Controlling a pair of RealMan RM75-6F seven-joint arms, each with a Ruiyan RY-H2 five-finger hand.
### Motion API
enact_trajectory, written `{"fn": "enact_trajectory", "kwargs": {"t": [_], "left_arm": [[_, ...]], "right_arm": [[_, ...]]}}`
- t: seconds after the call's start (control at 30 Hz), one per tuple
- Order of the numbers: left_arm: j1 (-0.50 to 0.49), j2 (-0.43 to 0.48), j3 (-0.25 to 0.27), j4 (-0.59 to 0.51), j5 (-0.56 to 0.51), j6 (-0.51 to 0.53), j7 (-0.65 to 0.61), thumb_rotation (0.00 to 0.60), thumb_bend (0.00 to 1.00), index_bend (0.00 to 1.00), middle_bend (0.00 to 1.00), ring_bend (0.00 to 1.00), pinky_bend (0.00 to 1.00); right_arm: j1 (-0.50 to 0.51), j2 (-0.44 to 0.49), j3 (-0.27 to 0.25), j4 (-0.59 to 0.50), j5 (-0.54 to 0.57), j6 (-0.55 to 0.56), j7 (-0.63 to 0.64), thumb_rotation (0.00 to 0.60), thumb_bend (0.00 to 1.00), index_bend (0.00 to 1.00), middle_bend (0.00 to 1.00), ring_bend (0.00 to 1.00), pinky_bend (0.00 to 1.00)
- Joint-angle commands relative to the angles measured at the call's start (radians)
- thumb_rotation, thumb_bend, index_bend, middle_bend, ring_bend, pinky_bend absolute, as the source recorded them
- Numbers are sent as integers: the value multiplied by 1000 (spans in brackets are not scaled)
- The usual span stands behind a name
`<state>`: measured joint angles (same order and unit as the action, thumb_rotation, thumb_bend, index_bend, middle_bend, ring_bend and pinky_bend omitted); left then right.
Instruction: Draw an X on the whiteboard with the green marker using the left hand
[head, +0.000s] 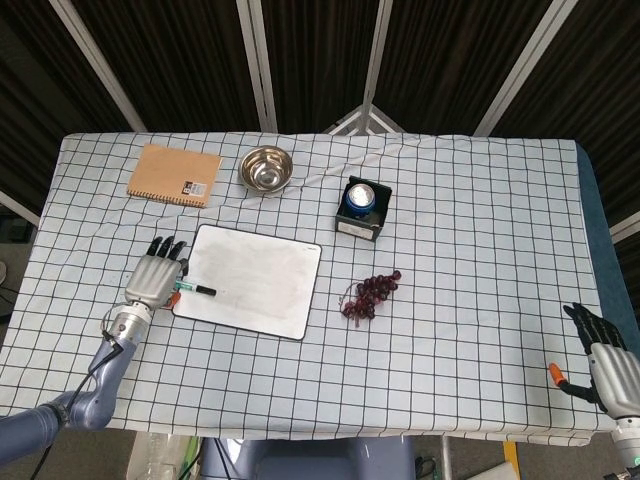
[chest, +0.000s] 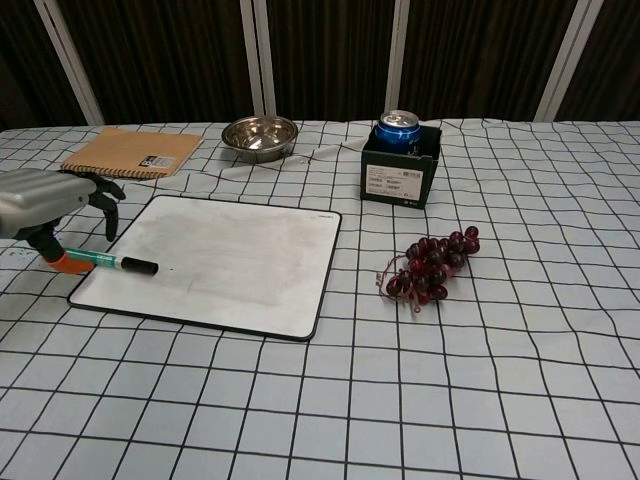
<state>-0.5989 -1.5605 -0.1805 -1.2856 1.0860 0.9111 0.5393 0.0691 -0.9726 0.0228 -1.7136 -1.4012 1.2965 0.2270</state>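
So the left robot hand (head: 156, 280) covered the tail end of the green marker with the black cap (head: 199, 290), and whether it actually gripped it was impossible to tell. Only the head view caught the right robot hand (head: 606, 362), fingers spread, at the tabletop's near edge. The marker lay across the left edge of the rectangular black-framed whiteboard (head: 255, 277).
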Motion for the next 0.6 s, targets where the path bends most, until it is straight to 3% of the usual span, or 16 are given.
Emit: {"fn": "enact_trajectory", "kwargs": {"t": [0.03, 0.27, 0.47, 0.6], "left_arm": [[-17, -24, 1, 19, -19, -11, 17, 600, 423, 433, 98, 0, 0], [-35, -52, 6, 39, -44, -18, 30, 600, 472, 459, 107, 0, 0], [-42, -63, 10, 49, -59, -13, 30, 600, 572, 633, 169, 0, 1], [-38, -60, -2, 31, -41, 15, -9, 600, 582, 668, 190, 4, 8]], "right_arm": [[-1, 2, 0, 0, 0, -1, 6, 600, 351, 0, 0, 0, 0], [-2, 5, 0, 2, 1, 1, 15, 600, 352, 0, 0, 0, 0], [-5, 6, 0, 0, 4, 3, 17, 600, 352, 0, 0, 0, 0], [-6, 6, 0, -1, 5, 5, 17, 600, 352, 0, 0, 0, 0]]}}
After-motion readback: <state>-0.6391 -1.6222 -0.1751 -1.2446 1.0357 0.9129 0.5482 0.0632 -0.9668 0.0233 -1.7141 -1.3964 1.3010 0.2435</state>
